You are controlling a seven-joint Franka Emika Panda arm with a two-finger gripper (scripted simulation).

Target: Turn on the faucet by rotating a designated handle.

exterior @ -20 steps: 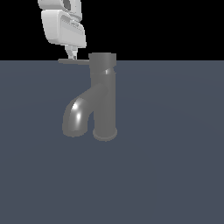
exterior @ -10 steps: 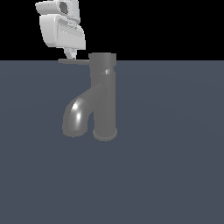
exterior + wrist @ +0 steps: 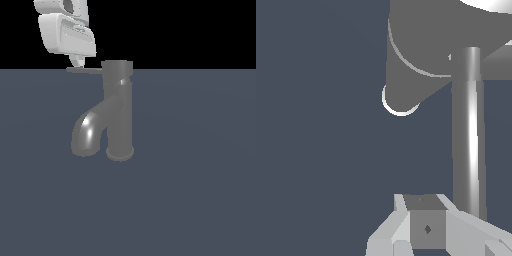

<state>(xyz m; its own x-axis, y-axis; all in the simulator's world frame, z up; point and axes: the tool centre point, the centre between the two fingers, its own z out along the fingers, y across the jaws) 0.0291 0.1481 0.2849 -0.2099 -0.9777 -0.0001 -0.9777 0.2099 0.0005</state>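
Where tool (image 3: 76,62) meets handle (image 3: 85,71) — no lettering.

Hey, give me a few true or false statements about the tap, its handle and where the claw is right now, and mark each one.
1. The tap stands upright. True.
2. The handle sticks out sideways from the tap's top. True.
3. The claw is down beside the tap's base. False: it is up at the handle's outer end.
4. The spout curves upward. False: it bends downward.
5. The tap is bright red. False: it is dark grey.
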